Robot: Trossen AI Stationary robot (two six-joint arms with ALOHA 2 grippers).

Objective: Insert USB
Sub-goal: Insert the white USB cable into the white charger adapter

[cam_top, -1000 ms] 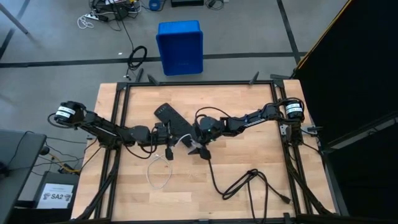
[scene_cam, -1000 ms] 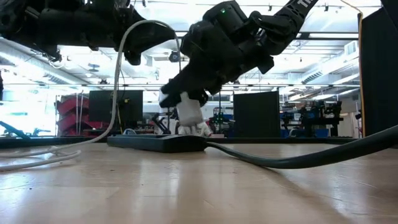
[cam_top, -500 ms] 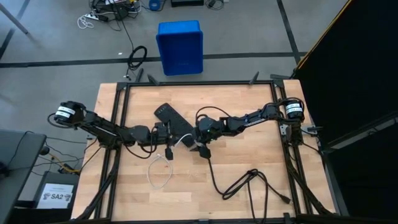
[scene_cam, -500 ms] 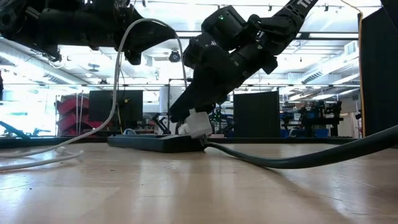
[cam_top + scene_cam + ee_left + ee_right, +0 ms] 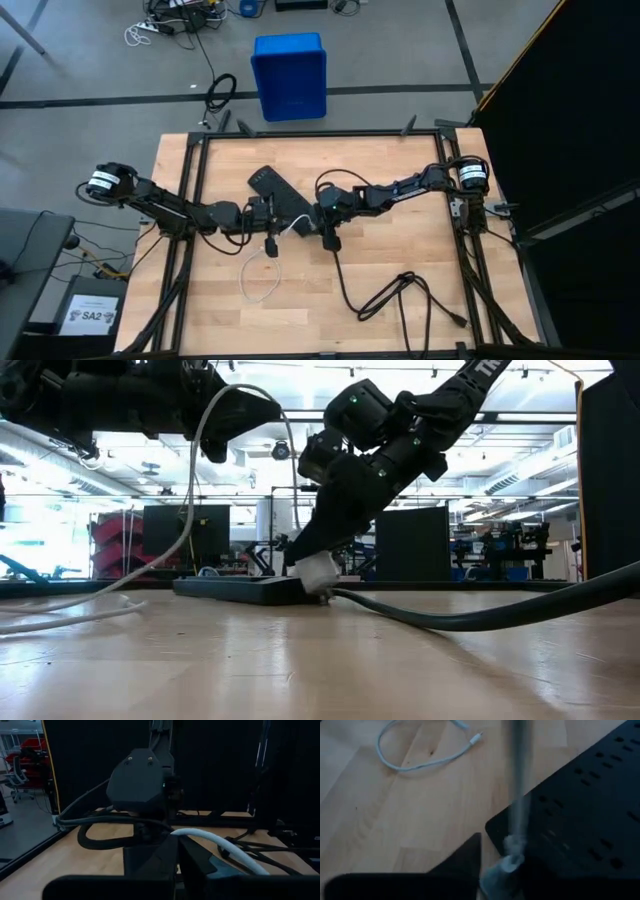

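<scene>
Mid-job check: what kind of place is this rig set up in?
Most likely a robotics lab or workshop hall. The wooden table sits in a metal frame on a bare grey floor with taped lines, a blue bin behind it, and the low view shows a long open room with other dark stations.

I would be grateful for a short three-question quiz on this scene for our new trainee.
1. True or false: the white charger block, under the right gripper, sits at the end of the black power strip where the thick black cord leaves it.
2. What stands on the floor beyond the table? A) a blue bin B) a red toolbox C) a green stool
3. Fill in: the white cable runs out of the ____ gripper.

Key: 1 true; 2 A; 3 left, as the left gripper is shut on it.
</scene>
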